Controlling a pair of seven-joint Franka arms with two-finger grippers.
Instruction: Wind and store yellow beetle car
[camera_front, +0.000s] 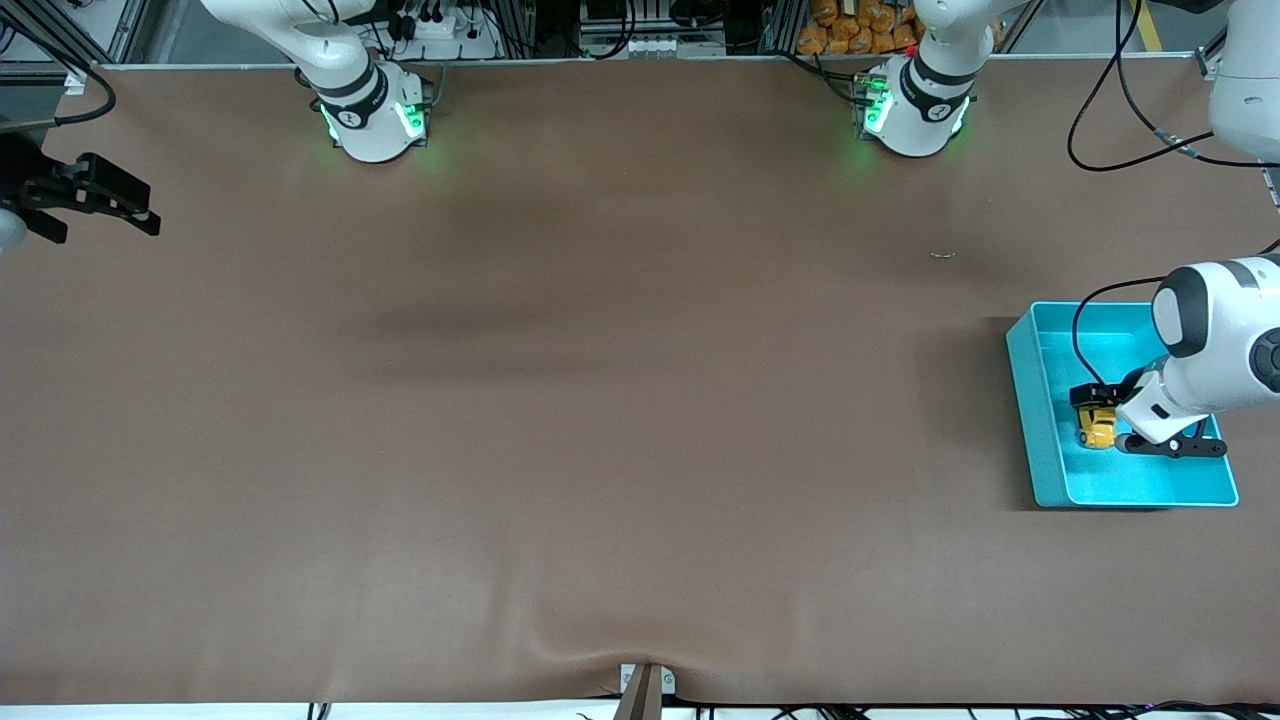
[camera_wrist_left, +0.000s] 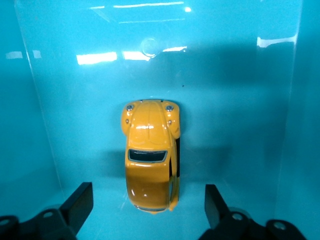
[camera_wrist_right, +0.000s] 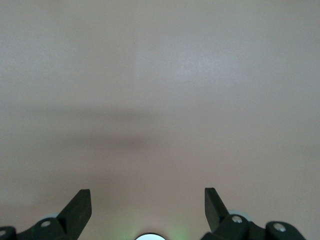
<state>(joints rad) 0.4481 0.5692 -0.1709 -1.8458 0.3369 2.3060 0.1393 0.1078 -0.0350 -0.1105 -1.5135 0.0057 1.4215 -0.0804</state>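
Nearest the front camera, a small grey bracket (camera_front: 645, 685) is seen at the table's edge, where the brown table cover (camera_front: 560, 420) is puckered into a shallow fold. Farther from that camera, toward the left arm's end of the table, a turquoise bin (camera_front: 1040, 430) is set on the cover. Inside it the yellow beetle car (camera_front: 1097, 428) is found resting on the bin floor, on its wheels. The left gripper (camera_front: 1172, 446) is lowered into the bin just beside the car; in the left wrist view the left gripper (camera_wrist_left: 147, 205) is shown with its dark fingers (camera_wrist_left: 80, 200) spread wide, one on each side of the car (camera_wrist_left: 150, 160), and no contact with the toy is visible on either side. Nothing is gripped by it. Part of the bin floor is hidden in the front view by the white forearm, and a black cable is looped above the bin.

A tiny dark speck (camera_front: 942, 255) is noted on the cover, farther from the camera than the bin. At the right arm's end of the table the right gripper (camera_front: 95, 205) is held over the cover, waiting; the right wrist view shows the right gripper (camera_wrist_right: 147, 205) spread wide with only bare cover beneath. Both arm bases (camera_front: 375, 115) are lit green along the top edge
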